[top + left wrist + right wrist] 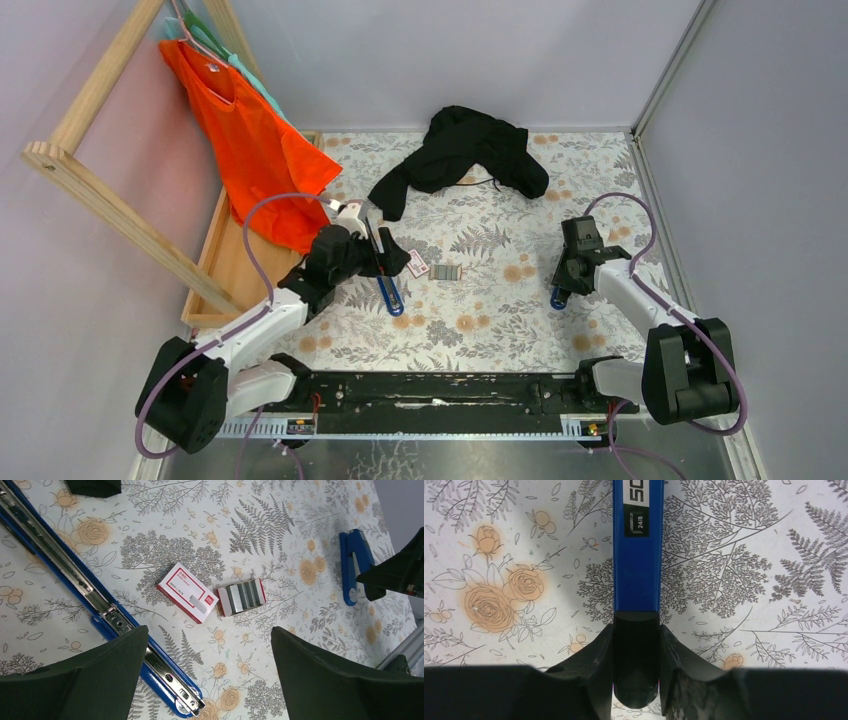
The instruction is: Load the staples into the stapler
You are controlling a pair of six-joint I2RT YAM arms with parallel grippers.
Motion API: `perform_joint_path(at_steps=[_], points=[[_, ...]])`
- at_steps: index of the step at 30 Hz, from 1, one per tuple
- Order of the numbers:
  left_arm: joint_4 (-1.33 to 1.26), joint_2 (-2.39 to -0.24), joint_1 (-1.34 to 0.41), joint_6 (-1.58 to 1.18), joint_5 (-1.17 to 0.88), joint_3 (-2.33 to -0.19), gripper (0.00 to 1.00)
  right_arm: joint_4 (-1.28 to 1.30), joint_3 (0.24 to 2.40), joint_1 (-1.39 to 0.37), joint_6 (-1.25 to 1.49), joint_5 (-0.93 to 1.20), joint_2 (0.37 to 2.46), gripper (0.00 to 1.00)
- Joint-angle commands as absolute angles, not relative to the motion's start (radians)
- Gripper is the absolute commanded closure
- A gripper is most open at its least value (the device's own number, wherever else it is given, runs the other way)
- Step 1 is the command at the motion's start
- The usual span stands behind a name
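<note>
A long blue stapler (102,611) lies opened out flat, its metal staple channel facing up; in the top view it is the blue stapler (392,296). The staples are a white-and-red box (187,592) and a grey tray of strips (242,596) just to its right, also seen as box (417,265) and tray (449,272). My left gripper (209,635) hovers open over the table beside them, one finger above the channel. A second blue stapler (636,555) lies at the right. My right gripper (636,640) has its fingers against both sides of that stapler's black front end.
A black garment (460,150) lies at the back of the floral tablecloth. An orange shirt (250,150) hangs from a wooden rack (110,200) at the left, over a wooden tray (230,265). Grey walls close in the back and right side.
</note>
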State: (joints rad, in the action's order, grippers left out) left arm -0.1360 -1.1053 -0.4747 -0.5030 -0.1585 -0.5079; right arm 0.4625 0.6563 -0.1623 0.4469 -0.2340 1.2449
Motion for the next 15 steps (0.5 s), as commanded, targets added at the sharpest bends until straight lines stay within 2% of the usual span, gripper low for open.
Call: perform_joint_path(at_steps=[1, 8, 15], points=[[-0.22, -1.088, -0.468, -0.499, -0.207, -0.504, 0.0, 0.464, 0.683, -0.16, 0.44, -0.141, 1.248, 0.72], [-0.256, -1.13, -0.476, -0.608, -0.279, -0.526, 0.03, 0.358, 0.703, -0.16, 0.453, 0.091, 1.207, 0.99], [-0.246, -1.189, -0.629, -0.699, -0.207, -0.587, 0.05, 0.156, 0.642, -0.172, 0.517, 0.295, 1.132, 1.0]])
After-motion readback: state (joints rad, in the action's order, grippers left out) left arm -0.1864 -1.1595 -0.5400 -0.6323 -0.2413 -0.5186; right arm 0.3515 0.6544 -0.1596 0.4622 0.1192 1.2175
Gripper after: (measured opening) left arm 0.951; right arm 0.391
